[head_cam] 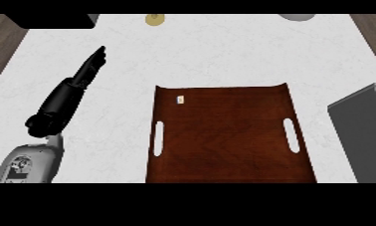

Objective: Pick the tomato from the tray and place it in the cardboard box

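A dark brown wooden tray (228,140) with two white slot handles lies on the white counter, right of centre. Its top holds only a tiny pale speck (180,100) near the far left corner. No tomato shows anywhere in the head view. My left hand (90,66) rests at the left, fingers straight and pointing away, well apart from the tray and holding nothing. My right hand is out of view. A dark grey slanted panel (356,130) cuts in at the right edge; I cannot tell whether it is the box.
A small yellowish round thing (154,19) sits at the counter's far edge. A pale grey rounded object (297,17) shows at the far right. A black block (51,21) covers the far left corner. Wooden floor shows past both side edges.
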Robot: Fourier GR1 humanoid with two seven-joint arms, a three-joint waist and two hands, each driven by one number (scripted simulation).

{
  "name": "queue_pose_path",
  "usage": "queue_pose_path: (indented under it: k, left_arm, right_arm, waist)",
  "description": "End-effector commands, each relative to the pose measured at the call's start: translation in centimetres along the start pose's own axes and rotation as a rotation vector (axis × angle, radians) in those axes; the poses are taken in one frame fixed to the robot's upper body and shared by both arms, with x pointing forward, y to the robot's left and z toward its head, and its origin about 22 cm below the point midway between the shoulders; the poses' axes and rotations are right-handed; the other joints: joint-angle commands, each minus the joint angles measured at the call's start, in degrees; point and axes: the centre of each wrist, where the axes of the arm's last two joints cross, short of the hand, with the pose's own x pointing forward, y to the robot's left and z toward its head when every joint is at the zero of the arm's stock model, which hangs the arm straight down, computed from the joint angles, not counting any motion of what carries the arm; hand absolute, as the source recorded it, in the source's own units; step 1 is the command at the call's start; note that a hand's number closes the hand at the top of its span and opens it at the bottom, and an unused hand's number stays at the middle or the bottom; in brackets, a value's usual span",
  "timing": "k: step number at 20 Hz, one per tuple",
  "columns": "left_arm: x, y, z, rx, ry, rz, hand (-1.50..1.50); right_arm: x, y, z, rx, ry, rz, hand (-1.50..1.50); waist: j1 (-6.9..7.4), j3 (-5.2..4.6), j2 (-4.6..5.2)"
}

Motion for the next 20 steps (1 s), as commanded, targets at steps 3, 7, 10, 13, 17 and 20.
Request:
queue_pose_path:
  k: [3, 7, 10, 13, 17, 20]
  left_arm:
    - [0.3, 0.5, 0.3, -0.006, 0.002, -0.004, 0.00]
    - [-0.1, 0.3, 0.5, -0.006, 0.015, 0.014, 0.00]
    - [-0.3, 1.0, 0.3, 0.036, 0.020, -0.003, 0.00]
    - [-0.2, 1.5, 0.8, 0.009, 0.019, -0.006, 0.00]
    - [-0.1, -0.1, 0.0, 0.005, 0.000, 0.004, 0.00]
    - [0.6, 0.5, -0.6, -0.006, -0.006, -0.006, 0.00]
  right_arm:
    - [-2.1, -0.4, 0.6, 0.021, -0.191, -0.092, -1.50]
    - [-0.6, -1.7, 0.6, -0.240, -0.340, -0.449, -1.50]
    - [-2.0, -1.6, 0.3, -0.319, -0.373, -0.829, -1.50]
    - [-3.7, -0.4, -0.2, -0.348, -0.299, -1.057, -1.50]
    - [-8.3, -0.7, 0.2, -0.409, -0.242, -1.164, -1.50]
    - [-12.4, -2.0, 0.6, -0.504, -0.213, -1.173, -1.50]
  waist:
    - [-0.30, -0.02, -0.08]
    - [-0.19, 0.08, -0.43]
    - [-1.59, 0.11, -0.86]
    - [-0.95, 0.06, -0.60]
    - [-0.73, 0.02, -0.13]
    - [-0.47, 0.06, 0.04]
